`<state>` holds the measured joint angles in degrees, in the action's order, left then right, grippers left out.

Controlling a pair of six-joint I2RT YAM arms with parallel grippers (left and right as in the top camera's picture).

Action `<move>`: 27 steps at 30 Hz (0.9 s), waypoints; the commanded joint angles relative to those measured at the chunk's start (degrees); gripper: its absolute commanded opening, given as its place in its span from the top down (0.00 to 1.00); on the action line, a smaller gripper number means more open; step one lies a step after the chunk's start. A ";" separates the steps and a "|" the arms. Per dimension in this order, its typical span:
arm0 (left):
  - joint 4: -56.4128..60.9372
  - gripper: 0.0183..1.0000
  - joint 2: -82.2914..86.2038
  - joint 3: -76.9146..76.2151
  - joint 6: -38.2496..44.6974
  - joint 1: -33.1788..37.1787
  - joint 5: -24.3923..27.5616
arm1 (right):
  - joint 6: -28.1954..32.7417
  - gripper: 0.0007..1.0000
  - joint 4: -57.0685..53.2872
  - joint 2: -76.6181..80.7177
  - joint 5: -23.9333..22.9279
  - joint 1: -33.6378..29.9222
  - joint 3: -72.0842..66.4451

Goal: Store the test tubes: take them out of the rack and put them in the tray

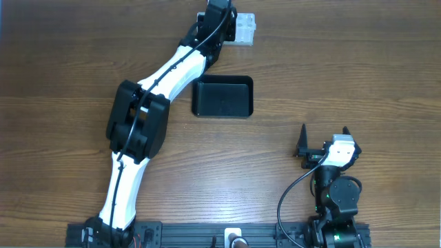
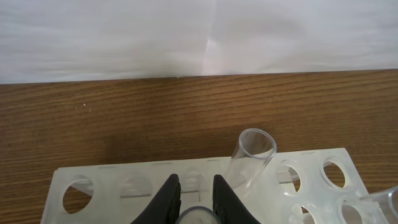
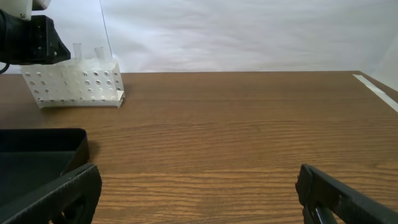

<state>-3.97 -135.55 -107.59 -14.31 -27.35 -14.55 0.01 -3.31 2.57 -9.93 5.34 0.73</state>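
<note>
The test tube rack (image 1: 242, 29) stands at the far edge of the wooden table (image 1: 365, 69), just beyond the black tray (image 1: 222, 97) and apart from it. It is a white, translucent plastic block with rows of round holes across its top and small holes dotting its side face (image 3: 78, 84).

From the left wrist, a clear test tube (image 2: 198, 216) shows only its round rim, standing in the rack. The left gripper (image 2: 196, 183) is down over the rack, its two black fingers (image 2: 169, 198) pressed against either side of that rim, clamped on it. Just beside it a tilted test tube (image 2: 252, 160), clear and open-mouthed, leans in its hole. A third test tube (image 2: 380, 202) pokes up at the rack's corner.

The tray is a shallow rectangle with rounded corners, lying flat near the table's middle.

The right gripper (image 1: 324, 138) is near its own base, well apart from the rack and tray, with its fingers spread wide.
</note>
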 commanded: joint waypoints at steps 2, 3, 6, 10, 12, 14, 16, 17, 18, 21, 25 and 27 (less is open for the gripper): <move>0.57 0.86 -0.90 -2.14 0.44 -0.17 0.44 | -0.15 0.01 -0.09 -0.26 0.24 0.33 -0.46; 0.35 0.86 -0.66 -2.36 0.44 -0.17 0.44 | -0.13 0.01 -0.09 -0.26 0.24 0.33 -0.46; 0.31 0.87 0.61 -2.40 0.44 -0.31 0.48 | -0.15 0.01 -0.09 -0.26 0.24 0.33 -0.46; -0.02 0.87 4.02 -2.40 1.05 -0.57 0.37 | -0.15 0.01 -0.09 -0.26 0.24 0.33 -0.46; -0.13 0.87 6.38 -2.40 2.32 -0.66 0.35 | -0.15 0.01 -0.09 -0.26 0.24 0.33 -0.46; -0.39 0.87 9.01 -2.40 3.56 -0.72 0.35 | -0.15 0.01 -0.09 -0.26 0.24 0.33 -0.46; -1.40 0.88 11.87 -2.40 3.76 -0.72 -0.13 | -0.15 0.01 -0.09 -0.26 0.24 0.33 -0.46; -1.97 0.88 13.27 -2.40 4.22 -0.76 -0.26 | -0.15 0.01 -0.09 -0.26 0.24 0.33 -0.46; -2.49 0.88 14.47 -2.40 4.94 -0.83 -0.26 | -0.15 0.01 -0.09 -0.26 0.24 0.33 -0.46; -5.07 0.88 18.80 -2.40 5.14 -1.05 -1.51 | -0.15 0.01 -0.09 -0.26 0.24 0.33 -0.46; -9.66 0.90 23.37 -2.40 5.11 -1.40 -1.57 | -0.15 0.01 -0.09 -0.26 0.24 0.33 -0.46; -13.31 0.90 25.07 -2.40 5.03 -1.92 -1.57 | -0.15 0.01 -0.09 -0.26 0.24 0.33 -0.46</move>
<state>-14.37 -113.23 -109.45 -10.22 -28.58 -15.42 -0.01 -3.31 2.57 -9.93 5.34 0.73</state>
